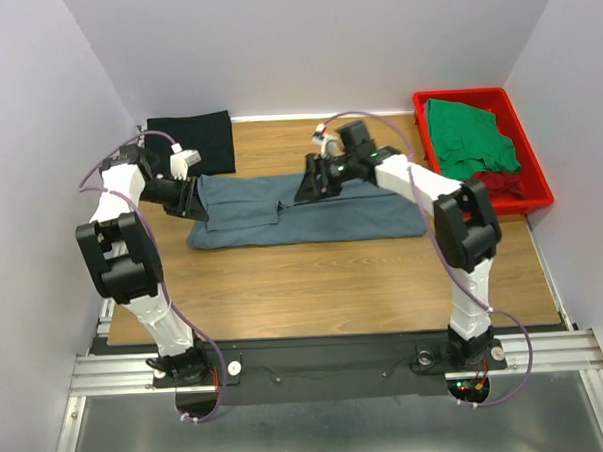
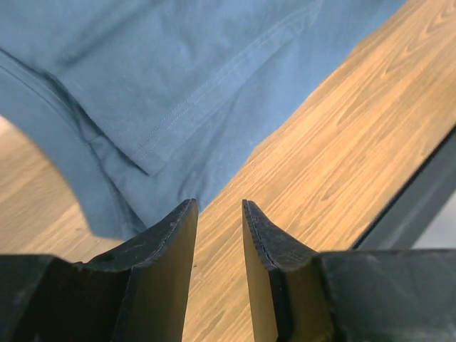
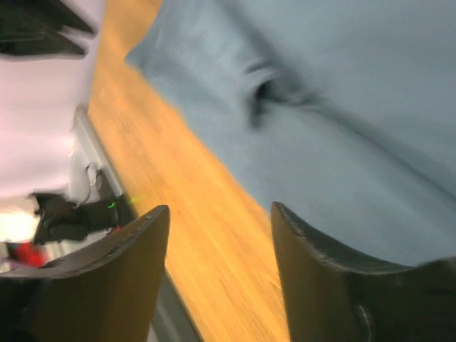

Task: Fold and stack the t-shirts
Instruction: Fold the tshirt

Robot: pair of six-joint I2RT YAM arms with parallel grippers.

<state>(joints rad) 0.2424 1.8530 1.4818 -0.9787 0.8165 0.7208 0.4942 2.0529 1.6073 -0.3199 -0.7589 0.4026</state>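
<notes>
The slate blue-grey t-shirt [image 1: 311, 214] lies flat on the table as a long strip, with a sleeve folded over its left half. It shows in the left wrist view [image 2: 178, 85] and, blurred, in the right wrist view [image 3: 342, 107]. My left gripper [image 1: 195, 199] is at the shirt's left end, open and empty [image 2: 219, 206], with bare wood between the fingers. My right gripper [image 1: 309, 184] is over the shirt's far edge near the middle, open and empty [image 3: 219, 208]. A folded black t-shirt [image 1: 191, 139] lies at the back left. The green t-shirt [image 1: 468, 134] and dark red t-shirt [image 1: 502, 184] lie in the tray.
The red plastic tray [image 1: 534, 166] stands at the back right against the wall. White walls close in the wooden table [image 1: 334, 285] on the left, back and right. A black rail [image 1: 327, 360] runs along the near edge by the arm bases.
</notes>
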